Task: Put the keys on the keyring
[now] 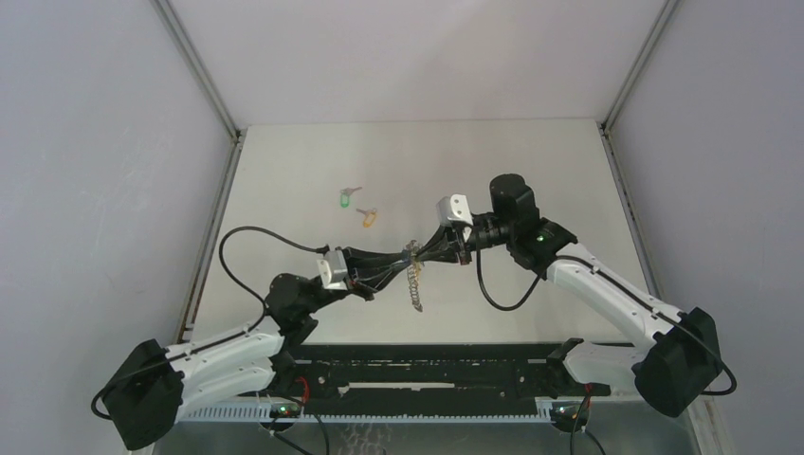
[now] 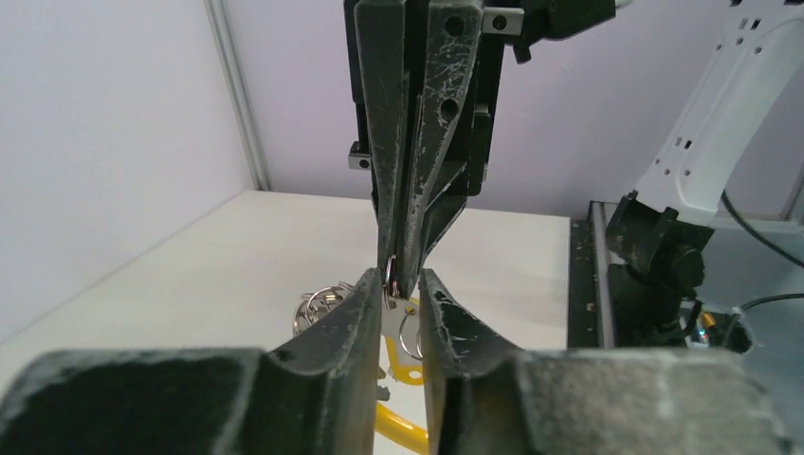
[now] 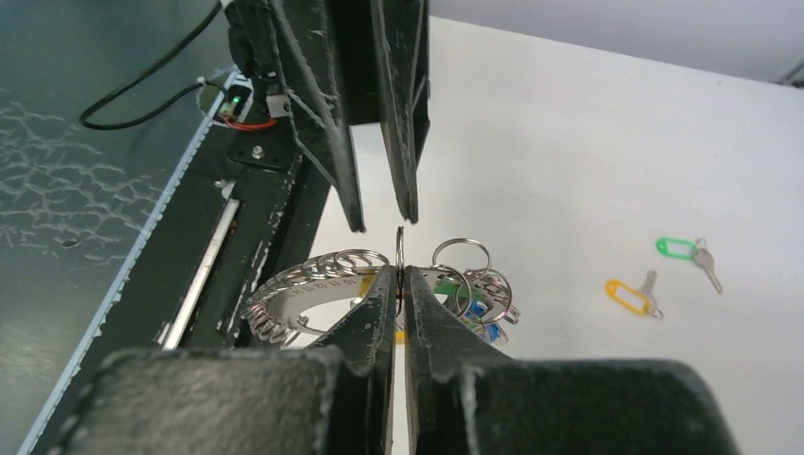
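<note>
Evidently the keyring (image 1: 415,281) is held up between both grippers so that one thin ring of it stands edge-on, ready for threading. The right gripper (image 3: 399,277) is closed tight on that ring. The left gripper (image 2: 393,284) meets it at the keyring's top, jaws slightly parted, seemingly gripping nothing. A green key (image 1: 348,198) and an orange key (image 1: 368,217) lie well beyond the keyring.

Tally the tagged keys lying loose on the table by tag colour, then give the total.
Green-tagged key: 1
Orange-tagged key: 1
Total: 2
</note>
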